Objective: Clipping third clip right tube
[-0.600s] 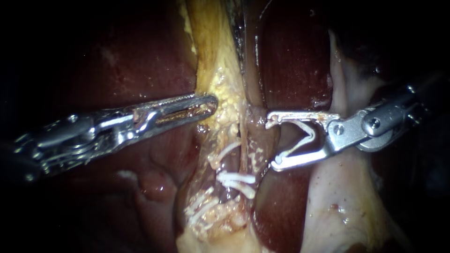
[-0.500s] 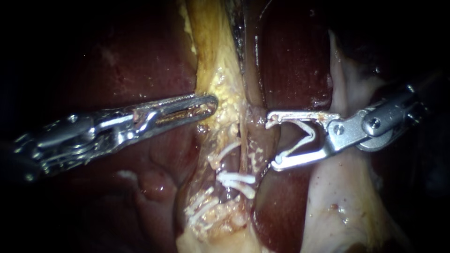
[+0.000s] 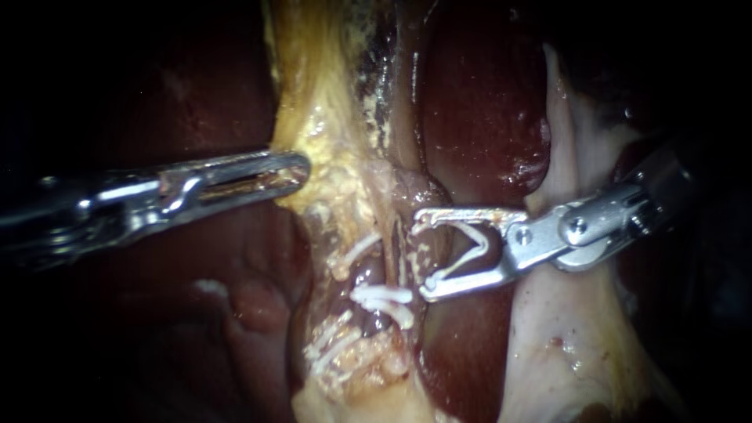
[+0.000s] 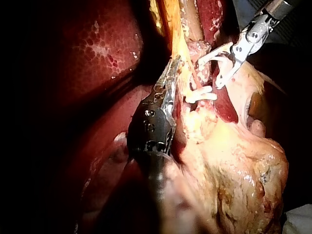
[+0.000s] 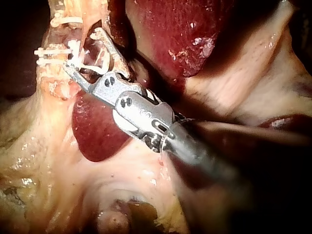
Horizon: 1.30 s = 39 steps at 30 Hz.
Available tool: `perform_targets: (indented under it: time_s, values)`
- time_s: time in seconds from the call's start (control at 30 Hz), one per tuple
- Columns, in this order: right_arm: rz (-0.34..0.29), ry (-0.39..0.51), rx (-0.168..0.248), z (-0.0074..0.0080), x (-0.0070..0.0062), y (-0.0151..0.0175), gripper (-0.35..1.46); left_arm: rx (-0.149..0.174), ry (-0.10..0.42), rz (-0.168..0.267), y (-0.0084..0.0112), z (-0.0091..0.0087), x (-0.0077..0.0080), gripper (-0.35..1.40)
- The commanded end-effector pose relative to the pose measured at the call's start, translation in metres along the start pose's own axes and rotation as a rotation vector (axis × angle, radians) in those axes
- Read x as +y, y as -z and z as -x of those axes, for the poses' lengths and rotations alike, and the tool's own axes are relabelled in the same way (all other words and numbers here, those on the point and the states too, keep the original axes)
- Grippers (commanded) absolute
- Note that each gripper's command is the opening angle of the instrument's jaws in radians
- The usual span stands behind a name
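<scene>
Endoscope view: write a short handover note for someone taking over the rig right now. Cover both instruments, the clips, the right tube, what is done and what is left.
Left instrument: jaws shut on the yellow fatty tissue, holding it out to the side.
Right instrument: jaws wide apart, carrying an open white clip. The tips are at the right tube, just above the two clips already across it.
Done: two clips on this tube; third loaded, at the tube.
Left: probably ease the jaws across the tube, close the clip, release. Whether the tube already sits fully inside cannot be told.
</scene>
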Motion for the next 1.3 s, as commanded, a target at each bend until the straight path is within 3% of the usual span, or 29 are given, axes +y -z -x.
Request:
perform_targets:
  time_s: [0.03, 0.23, 0.43, 0.6, 0.83, 1.03, 1.3]
  values:
    - [0.001, -0.009, -0.003, 0.0003, 0.0001, -0.0005, 0.6, -0.008, -0.002, 0.002, 0.0005, 0.0002, -0.0002, -0.35]
    - [-0.013, -0.059, -0.044, 0.0018, 0.0005, -0.0032, 0.59, -0.025, -0.002, 0.01, 0.0017, 0.0005, -0.001, -0.35]
    - [-0.04, -0.083, -0.039, 0.0021, 0.0005, -0.0058, 0.58, -0.03, 0.001, 0.015, 0.0019, 0.0004, -0.0013, -0.35]
    - [-0.073, -0.138, 0.046, 0.0006, 0.0003, -0.0067, 0.57, -0.03, 0.002, 0.017, 0.0019, 0.0004, -0.0012, -0.35]
    - [-0.095, -0.234, 0.144, -0.0026, 0.0004, -0.0061, 0.53, -0.031, 0.004, 0.019, 0.002, 0.0003, -0.0011, -0.35]
    - [-0.104, -0.313, 0.174, -0.0041, 0.0005, -0.0053, 0.51, -0.031, 0.005, 0.021, 0.0021, 0.0004, -0.0008, -0.35]
    - [-0.113, -0.386, 0.171, -0.0043, 0.0006, -0.0046, 0.44, -0.032, 0.009, 0.024, 0.0022, 0.0005, 0.0001, -0.35]
